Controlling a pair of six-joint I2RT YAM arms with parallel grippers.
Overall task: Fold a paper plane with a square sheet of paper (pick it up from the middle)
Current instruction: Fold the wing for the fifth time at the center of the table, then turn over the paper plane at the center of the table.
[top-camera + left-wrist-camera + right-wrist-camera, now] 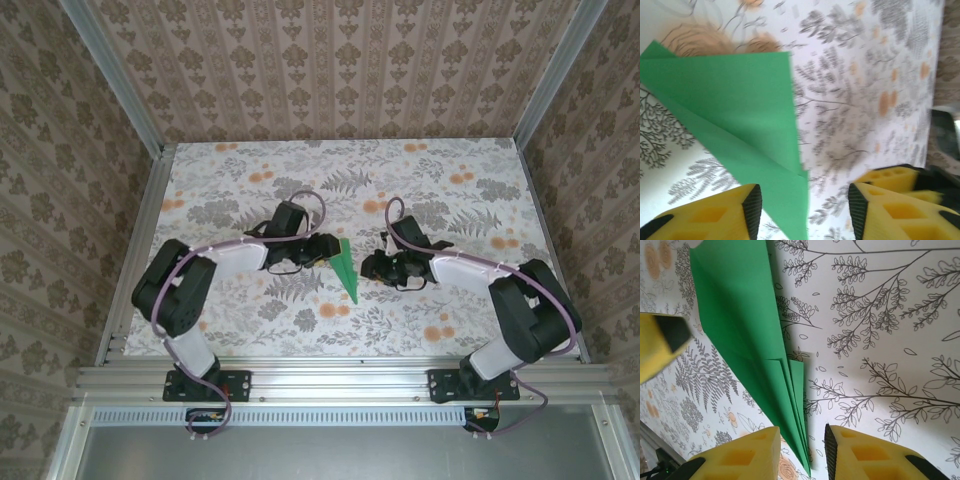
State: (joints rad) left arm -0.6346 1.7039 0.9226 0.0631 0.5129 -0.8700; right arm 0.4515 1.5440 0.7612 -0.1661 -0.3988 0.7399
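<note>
The green paper is not a square now. It is a thin, pointy plane (345, 268) with folds running along it. It sits in the middle of the table (420, 180), right between the two grippers. Its sharp tip points toward the arm bases.

The left gripper (322, 252) is just beside the wide end of the plane. In its own camera, its yellow fingers (715, 215) stand well apart. The plane runs down through the gap, close to one finger and away from the other. So this gripper is wide and pinches nothing.

The right gripper (375, 266) is on the other side of the plane. Its fingers (875, 457) have only a small gap. The thin end of the plane runs into that gap, but the gap looks wider than the paper. I think it is not squeezing the plane.

The folding looks nearly all done. The shape is a dart with layers stacked along one side. What may be left is to spread the wings and pull the arms away. I cannot tell if the plane lies flat or leans.
</note>
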